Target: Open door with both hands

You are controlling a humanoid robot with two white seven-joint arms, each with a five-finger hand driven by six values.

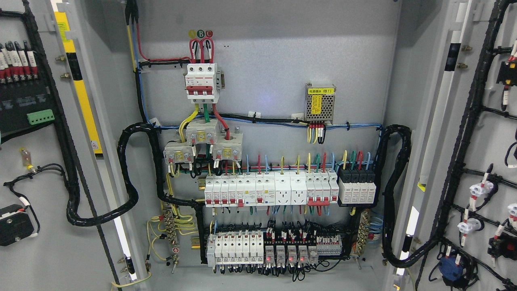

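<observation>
A white three-pole breaker [202, 83] sits high on the grey back panel [274, 60], red loops above it. A perforated power supply [320, 103] with a yellow label is mounted further right. Below run a row of white breakers [270, 190], black modules [357, 186], and relays [288, 254] lit red. Black cable bundles [125, 178] curve along both sides.

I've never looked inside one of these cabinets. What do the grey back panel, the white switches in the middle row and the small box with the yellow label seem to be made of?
The back panel looks like painted sheet metal: flat, matt grey, softly reflective. The white switches appear to be moulded plastic, smooth and slightly glossy. The small box seems bare perforated metal, silvery with tiny vent holes.
</observation>
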